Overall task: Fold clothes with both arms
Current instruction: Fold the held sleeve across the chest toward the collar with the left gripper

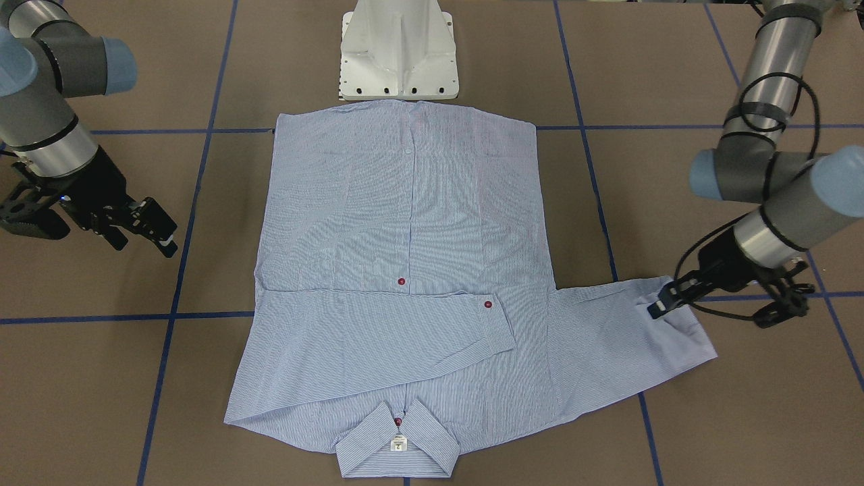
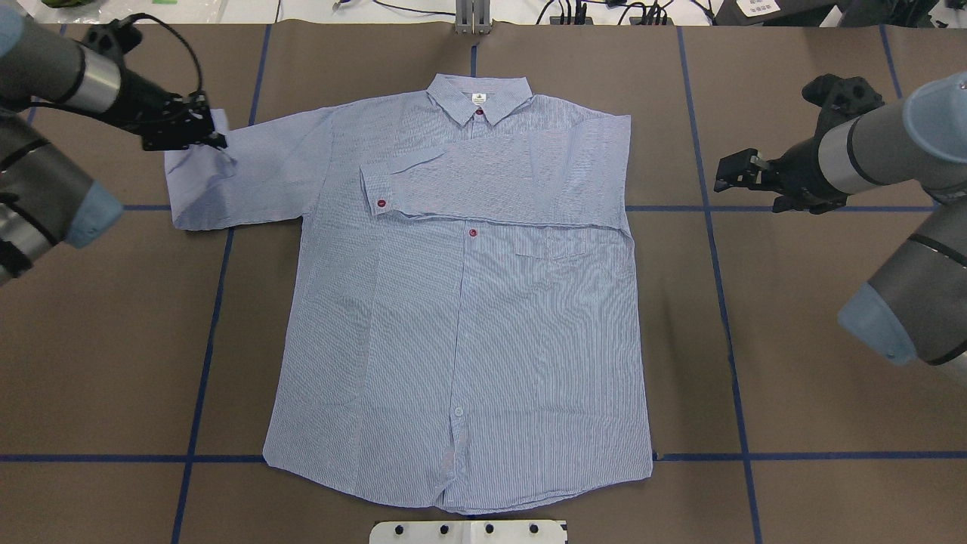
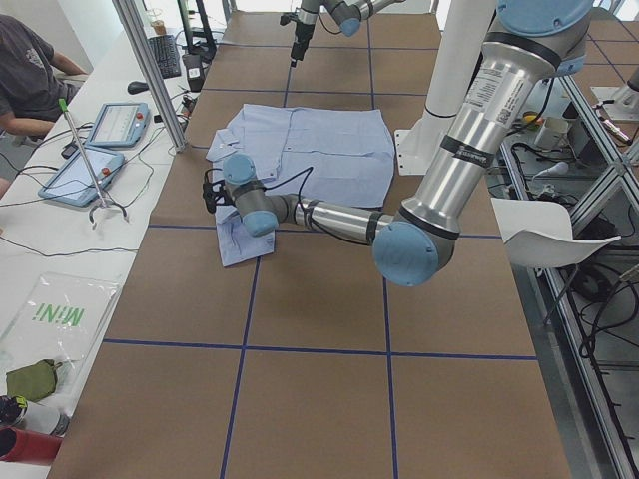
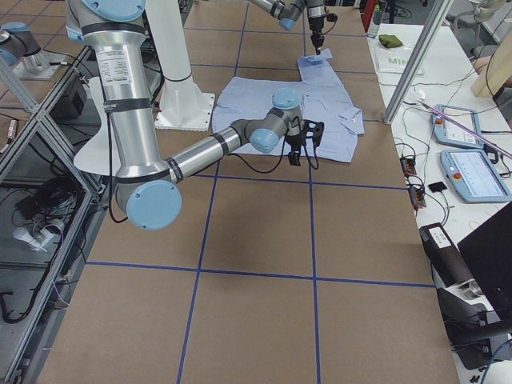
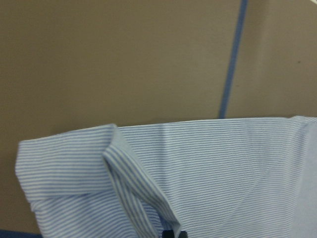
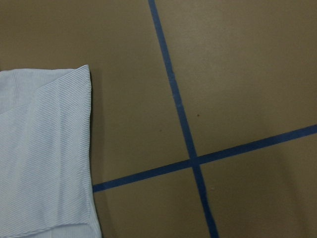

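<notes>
Hem of shirt nearest, by robot-side edge of bench; collar toward far edge, body flat mid-bench. Left claw toward far-left corner, seemingly pinched shut on cuff of outstretched sleeve; cloth puckers up at the tips. Sleeve's long axis runs parallel to far edge, with shirt body rightward of that claw. Other sleeve lies folded across chest. Right claw hovers off the cloth toward right edge, jaws apparently parted, empty. Judgement: left arm is nearer, placed to carry cuff rightward over chest.

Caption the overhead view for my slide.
Left gripper pinches the shirt's outstretched sleeve cuff; other sleeve lies folded across the chest, right gripper open.
</notes>
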Available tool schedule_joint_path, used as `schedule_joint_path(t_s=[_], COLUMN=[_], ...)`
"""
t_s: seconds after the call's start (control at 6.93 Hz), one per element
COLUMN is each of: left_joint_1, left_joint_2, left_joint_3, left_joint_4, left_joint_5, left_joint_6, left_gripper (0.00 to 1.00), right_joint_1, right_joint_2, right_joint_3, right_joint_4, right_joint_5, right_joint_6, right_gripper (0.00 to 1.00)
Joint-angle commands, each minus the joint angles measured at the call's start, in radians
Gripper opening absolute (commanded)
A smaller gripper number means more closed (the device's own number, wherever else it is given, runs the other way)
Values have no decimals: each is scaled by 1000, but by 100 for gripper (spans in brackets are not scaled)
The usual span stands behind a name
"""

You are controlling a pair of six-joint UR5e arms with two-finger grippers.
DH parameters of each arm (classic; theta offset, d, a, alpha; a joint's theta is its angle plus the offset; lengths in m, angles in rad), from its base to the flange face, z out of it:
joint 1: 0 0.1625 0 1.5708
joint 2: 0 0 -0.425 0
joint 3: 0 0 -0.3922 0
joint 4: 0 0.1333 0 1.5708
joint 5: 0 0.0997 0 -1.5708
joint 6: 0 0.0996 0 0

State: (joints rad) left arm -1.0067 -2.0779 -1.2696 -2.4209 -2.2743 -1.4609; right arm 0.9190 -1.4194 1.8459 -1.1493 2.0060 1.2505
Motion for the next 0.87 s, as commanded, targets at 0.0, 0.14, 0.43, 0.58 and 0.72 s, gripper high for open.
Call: schedule_joint_path(t_s=[0.0, 0.14, 0.43, 0.58, 0.72], left_joint_1=[179, 259, 307, 339, 371], left_joint_2=[-254, -368, -482, -494, -510], left_joint_3=[-2, 13, 74, 84, 85], left_joint_4=[224, 303, 307, 306, 304], left_joint_5=[156, 214, 264, 309, 340], left_joint_6=[-239, -287, -317, -311, -312], left_gripper=[0, 0, 0, 0, 0], right_joint_1=[15, 15, 14, 11, 11], right_joint_2=[-41, -52, -55, -55, -55], right_joint_3=[1, 1, -4, -5, -4], right_joint_4=[2, 3, 3, 3, 3], right_joint_5=[-10, -10, -13, -13, -13], right_joint_6=[-42, -42, -42, -42, -40], right_gripper=[100, 100, 100, 100, 100])
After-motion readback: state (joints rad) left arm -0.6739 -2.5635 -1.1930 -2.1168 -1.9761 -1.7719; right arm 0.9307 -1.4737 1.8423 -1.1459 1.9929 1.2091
